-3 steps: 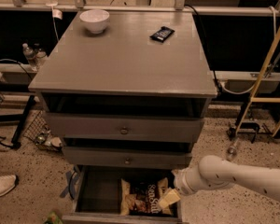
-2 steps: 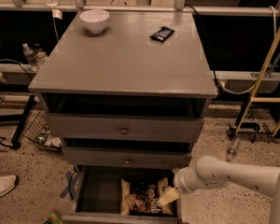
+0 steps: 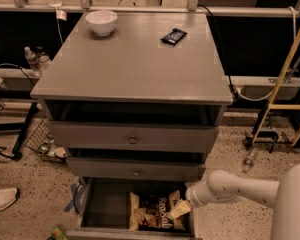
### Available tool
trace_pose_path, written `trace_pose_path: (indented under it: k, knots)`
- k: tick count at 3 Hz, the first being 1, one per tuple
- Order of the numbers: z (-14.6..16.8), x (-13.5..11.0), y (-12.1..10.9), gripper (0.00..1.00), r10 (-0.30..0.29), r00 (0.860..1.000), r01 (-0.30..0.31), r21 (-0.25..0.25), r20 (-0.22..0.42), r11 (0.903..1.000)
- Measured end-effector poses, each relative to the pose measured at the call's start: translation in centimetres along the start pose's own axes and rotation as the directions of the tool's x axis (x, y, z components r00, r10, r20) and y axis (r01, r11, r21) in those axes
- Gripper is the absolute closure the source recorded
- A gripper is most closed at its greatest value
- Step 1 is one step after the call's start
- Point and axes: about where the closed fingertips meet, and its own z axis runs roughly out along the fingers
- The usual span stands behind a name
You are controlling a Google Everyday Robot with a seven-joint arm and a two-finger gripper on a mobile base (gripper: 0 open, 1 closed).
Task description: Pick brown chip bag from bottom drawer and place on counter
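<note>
Early stage: the brown chip bag [image 3: 157, 211] is lying in the right half of the open bottom drawer [image 3: 106, 204], not yet lifted toward the worktop [image 3: 135, 59]. The pincer [image 3: 180, 209] is hanging at the bag's upper right edge, seemingly touching it; whether it is apart or clamped cannot be told.

Dim workroom, speckled floor [image 3: 35, 219].
A metal rail [image 3: 130, 8] crosses the dark back wall. A yellow frame [image 3: 290, 106] stands at right, and a white shoe [image 3: 2, 198] lies at left. The gripper [image 3: 180, 210] hangs low, near the floor.
</note>
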Motion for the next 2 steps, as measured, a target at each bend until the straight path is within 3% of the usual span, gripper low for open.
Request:
trace_pose_path:
  k: [2]
  knots:
    - [4.6, 2.9, -1.1, 0.00, 0.060, 0.997, -0.061, -0.028, -0.041, 0.9977]
